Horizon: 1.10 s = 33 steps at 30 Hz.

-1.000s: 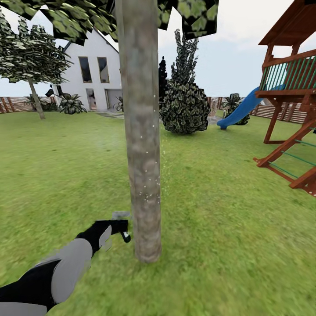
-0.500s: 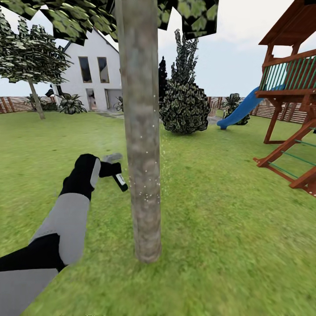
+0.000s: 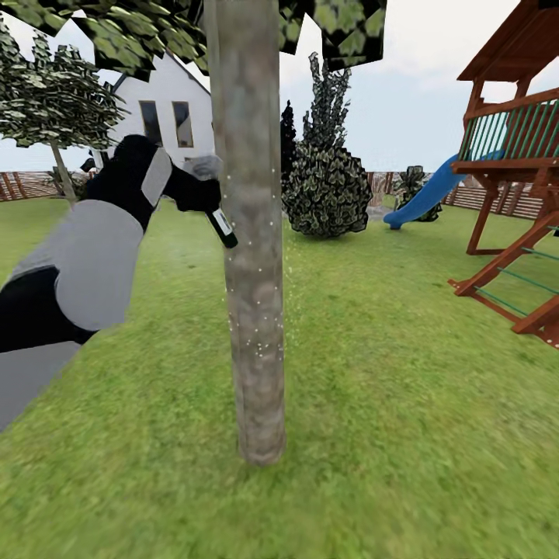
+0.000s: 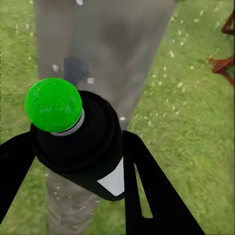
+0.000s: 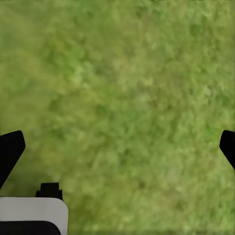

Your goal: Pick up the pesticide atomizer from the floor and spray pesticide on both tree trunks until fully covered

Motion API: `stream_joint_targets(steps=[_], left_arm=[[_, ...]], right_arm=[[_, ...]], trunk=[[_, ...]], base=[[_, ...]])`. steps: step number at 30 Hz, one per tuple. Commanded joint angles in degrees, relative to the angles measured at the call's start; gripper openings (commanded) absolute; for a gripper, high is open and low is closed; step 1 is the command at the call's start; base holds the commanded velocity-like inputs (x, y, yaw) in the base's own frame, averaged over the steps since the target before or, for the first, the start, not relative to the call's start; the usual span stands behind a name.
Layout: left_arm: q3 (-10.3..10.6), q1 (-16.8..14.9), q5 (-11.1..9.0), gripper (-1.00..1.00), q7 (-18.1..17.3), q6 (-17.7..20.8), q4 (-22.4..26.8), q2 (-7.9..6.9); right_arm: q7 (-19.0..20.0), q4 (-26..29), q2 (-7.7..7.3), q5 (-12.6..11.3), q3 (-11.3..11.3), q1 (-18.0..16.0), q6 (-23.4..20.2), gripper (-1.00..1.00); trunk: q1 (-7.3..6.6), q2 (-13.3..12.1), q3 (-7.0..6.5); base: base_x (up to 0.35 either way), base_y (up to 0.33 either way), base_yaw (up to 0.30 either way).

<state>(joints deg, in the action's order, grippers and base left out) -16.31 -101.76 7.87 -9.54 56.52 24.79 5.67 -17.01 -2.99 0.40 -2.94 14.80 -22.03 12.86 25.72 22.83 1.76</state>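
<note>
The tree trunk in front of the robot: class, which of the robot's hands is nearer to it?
Left. The left hand holds the atomizer right against the tree trunk; the right hand hangs open over grass.

The left arm reaches up from seven o'clock toward eleven o'clock in the head view, forearm raised; the left gripper has its fingers clamped; the right gripper hangs with fingers spread wide.

The tree trunk stands behind the pesticide atomizer's nozzle end.
</note>
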Motion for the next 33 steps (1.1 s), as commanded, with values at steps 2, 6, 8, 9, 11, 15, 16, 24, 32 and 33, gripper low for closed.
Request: stream_joint_targets(steps=[2,6,8,9,11,15,16,24,32,33], left_arm=[[-0.38,-3.34,0.92,-1.00,-0.42,0.25,-1.48,0.05],[-0.44,-7.47,0.92,-1.00,-0.47,0.41,-3.03,0.05],[-0.46,-8.78,0.86,-1.00,-0.48,0.43,-4.21,0.05],[-0.47,-9.15,0.85,-1.00,-0.48,0.43,-4.47,0.05],[-0.52,-9.84,0.84,-1.00,-0.48,0.43,-4.65,0.05],[-0.61,-10.99,0.84,-1.00,-0.48,0.43,-4.81,0.05],[-0.62,-11.34,0.84,-1.00,-0.48,0.43,-4.82,0.05],[-1.24,-12.22,0.75,-1.00,-0.48,0.37,-5.15,0.11],[-1.52,-12.23,0.75,-1.00,-0.48,0.23,-6.57,0.28],[-1.52,-12.23,0.75,-1.00,-0.45,0.13,-8.56,0.30]], right_arm=[[-0.13,-0.26,0.04,-0.31,0.40,-0.12,0.41,1.00],[-0.13,-0.26,0.04,-0.29,0.40,-0.12,0.41,1.00],[-0.13,-0.26,0.04,-0.29,0.40,-0.12,0.41,1.00],[-0.13,-0.26,0.04,-0.30,0.40,-0.12,0.42,1.00],[-0.13,-0.26,0.04,-0.30,0.40,-0.12,0.42,1.00],[-0.13,-0.26,0.04,-0.29,0.40,-0.12,0.41,1.00],[-0.13,-0.26,0.04,-0.30,0.40,-0.12,0.41,1.00],[-0.13,-0.26,0.04,-0.28,0.40,-0.12,0.41,1.00],[-0.13,-0.26,0.04,-0.30,0.40,-0.12,0.41,1.00],[-0.13,-0.26,0.04,-0.29,0.40,-0.12,0.41,1.00]], trunk=[[0.06,0.09,0.15],[0.06,0.09,0.15],[0.06,0.09,0.15],[0.06,0.09,0.15],[0.06,0.09,0.15],[0.06,0.09,0.15],[0.06,0.09,0.15],[0.06,0.09,0.15],[0.06,0.09,0.15],[0.06,0.09,0.15]], base=[[0.000,0.000,0.000],[0.000,0.000,0.000],[0.000,0.000,0.000],[0.000,0.000,0.000],[0.000,0.000,0.000],[0.000,0.000,0.000],[0.000,0.000,0.000],[-0.026,0.000,0.000],[-0.175,0.000,0.000],[-0.041,0.000,0.000]])
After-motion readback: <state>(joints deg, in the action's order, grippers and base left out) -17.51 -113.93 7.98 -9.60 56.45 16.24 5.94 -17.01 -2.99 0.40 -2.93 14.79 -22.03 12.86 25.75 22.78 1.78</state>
